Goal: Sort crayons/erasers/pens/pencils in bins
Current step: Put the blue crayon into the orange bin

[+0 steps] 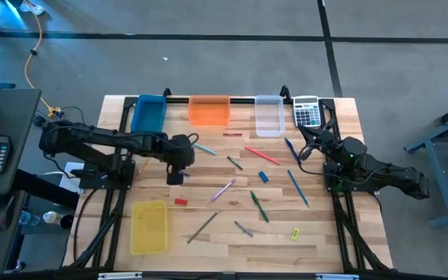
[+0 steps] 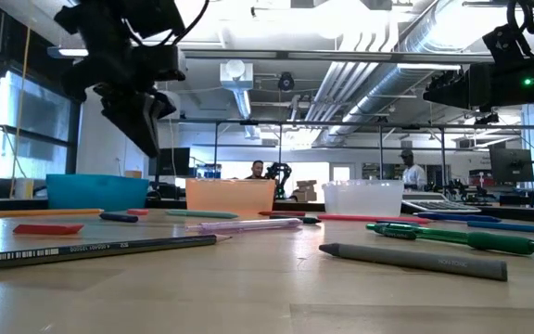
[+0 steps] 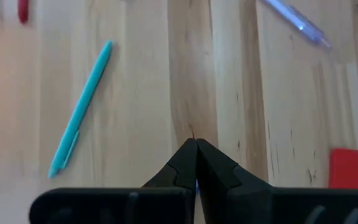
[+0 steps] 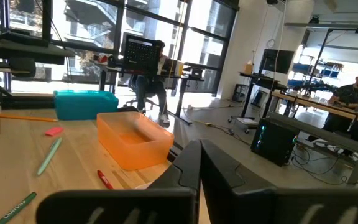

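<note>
Both grippers' fingers pressed together, left gripper near red eraser, apparently unobstructed.

left gripper seen hanging at 10 o'clock above the table, fingers closed, nothing held. three bins lined up at the far edge: blue bin, orange bin, clear bin. grey crayon and green pen laid at 4 o'clock; dark pencil at 8 o'clock.
</note>
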### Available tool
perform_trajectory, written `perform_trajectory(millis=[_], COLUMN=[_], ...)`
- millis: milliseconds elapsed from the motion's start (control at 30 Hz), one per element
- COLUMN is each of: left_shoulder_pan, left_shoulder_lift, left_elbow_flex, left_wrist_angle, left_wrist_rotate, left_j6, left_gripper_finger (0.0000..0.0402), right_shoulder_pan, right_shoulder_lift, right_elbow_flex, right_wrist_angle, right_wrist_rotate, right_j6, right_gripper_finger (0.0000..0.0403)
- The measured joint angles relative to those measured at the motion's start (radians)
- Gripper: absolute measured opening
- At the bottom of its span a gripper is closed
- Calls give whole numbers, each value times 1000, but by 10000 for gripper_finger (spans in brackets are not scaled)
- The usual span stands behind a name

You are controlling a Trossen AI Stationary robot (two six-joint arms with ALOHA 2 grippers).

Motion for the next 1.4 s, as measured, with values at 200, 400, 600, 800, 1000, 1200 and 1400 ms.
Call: perform_trajectory(millis=[200, 400, 600, 800, 1000, 1200, 1400], left_shoulder_pan=[0, -2, -29, -60, -67, -55, -60], left_shoulder_lift=[56, 130, 191, 231, 251, 251, 250], left_elbow_flex=[26, 27, 27, 27, 27, 27, -8], left_wrist_angle=[-6, -33, -45, -48, -55, -60, -21], left_wrist_rotate=[36, 64, 28, 2, -79, -59, -29], left_j6=[67, 168, 209, 210, 211, 209, 219], left_gripper_finger=[0, 0, 25, 70, 98, 90, 81], right_shoulder_pan=[0, 0, 0, 0, 0, 0, 0], right_shoulder_lift=[0, 0, 0, 0, 0, 0, 0], right_elbow_flex=[0, 0, 0, 0, 0, 0, 0], right_wrist_angle=[-6, -7, -7, -7, -7, -7, -7], right_wrist_rotate=[0, 0, 0, 0, 0, 0, 0], right_j6=[0, 0, 0, 0, 0, 0, 0], right_gripper_finger=[0, 0, 0, 0, 0, 0, 0])
